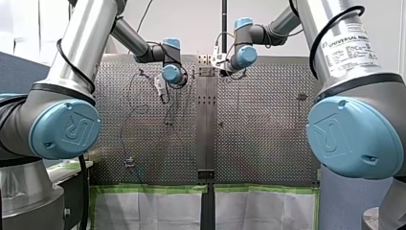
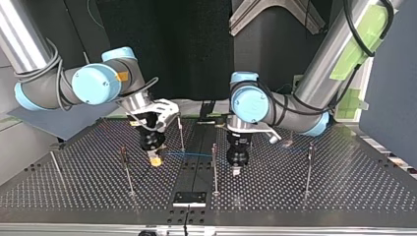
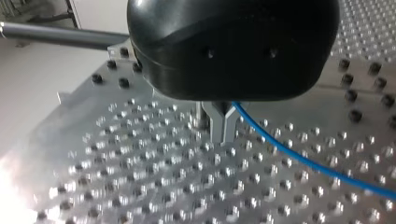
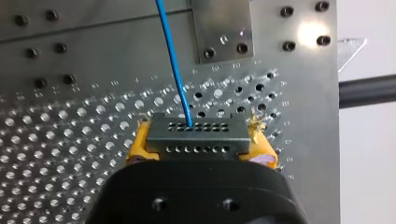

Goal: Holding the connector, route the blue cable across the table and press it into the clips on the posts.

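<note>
Small grey connector [image 4: 196, 137], rectangular, two rows of tiny holes on its face, clamped level between the yellow pads [image 4: 139, 147] of my right gripper [image 4: 201, 144]. Thin blue cable [image 4: 173, 65] plugged into the upper row, running straight away over the perforated table [image 4: 70, 140]. In the top view, stretched nearly level toward a thin upright post [image 2: 214, 167]. Other slim posts [image 2: 127, 169] standing well apart; clips too small to make out.

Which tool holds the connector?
My right tool: its yellow pads clamp the grey connector where the blue cable ends. My left tool holds none.
</note>
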Controlling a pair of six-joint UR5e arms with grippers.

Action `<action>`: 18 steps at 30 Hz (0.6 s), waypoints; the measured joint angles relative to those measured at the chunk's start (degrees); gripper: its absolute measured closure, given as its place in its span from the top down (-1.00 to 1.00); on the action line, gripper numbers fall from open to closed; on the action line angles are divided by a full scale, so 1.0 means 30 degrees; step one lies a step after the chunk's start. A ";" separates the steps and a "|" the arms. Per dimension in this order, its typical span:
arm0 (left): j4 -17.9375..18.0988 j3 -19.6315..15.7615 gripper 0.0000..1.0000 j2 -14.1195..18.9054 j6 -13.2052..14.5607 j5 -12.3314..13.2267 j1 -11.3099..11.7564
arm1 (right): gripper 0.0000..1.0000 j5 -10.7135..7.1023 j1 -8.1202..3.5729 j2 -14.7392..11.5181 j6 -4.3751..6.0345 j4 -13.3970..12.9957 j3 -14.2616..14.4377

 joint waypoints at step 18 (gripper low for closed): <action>-0.0546 0.0199 0.51 -0.0130 -0.0069 0.0258 0.0577 | -1.00 -0.0410 -0.0761 0.0660 0.0189 -0.0041 -0.0876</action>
